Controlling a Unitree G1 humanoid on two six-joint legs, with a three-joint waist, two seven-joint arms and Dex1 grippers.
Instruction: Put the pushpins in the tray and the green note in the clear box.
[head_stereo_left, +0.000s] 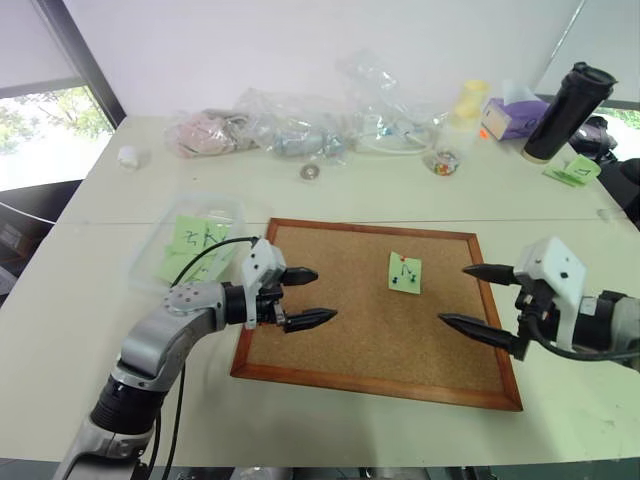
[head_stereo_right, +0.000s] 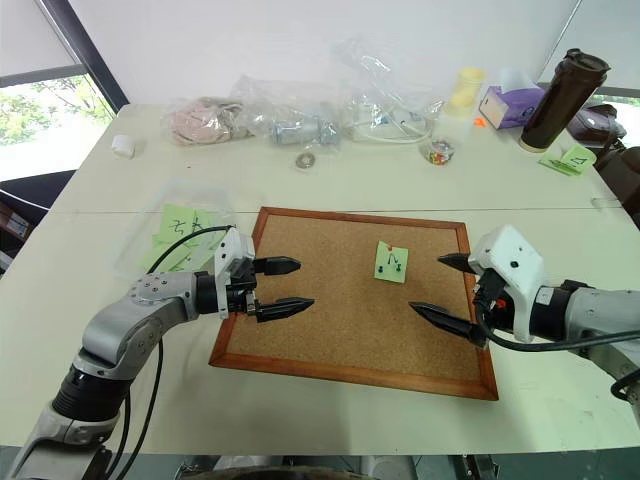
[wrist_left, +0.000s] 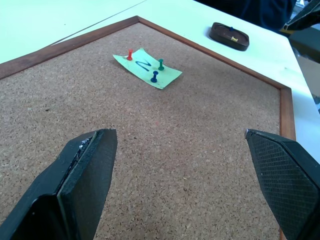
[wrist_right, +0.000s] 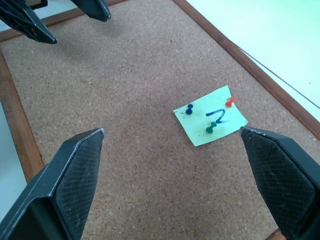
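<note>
Task not begun: green note (head_stereo_left: 404, 272) pinned mid corkboard (head_stereo_left: 380, 360) by 3 pushpins (wrist_right: 213, 127) (red, green, blue). L gripper (head_stereo_left: 308, 297) & R gripper (head_stereo_left: 470, 296) agape, empty, hovering either side. Tray (wrist_left: 229, 36) beyond board; clear box (head_stereo_left: 225, 205) to L.

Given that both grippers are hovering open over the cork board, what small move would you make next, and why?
Probably ease the right gripper toward the red pushpin. The green note is held to the cork board by three pins, red, green and blue, so it cannot go to the clear box yet. Both grippers are open and empty.
</note>
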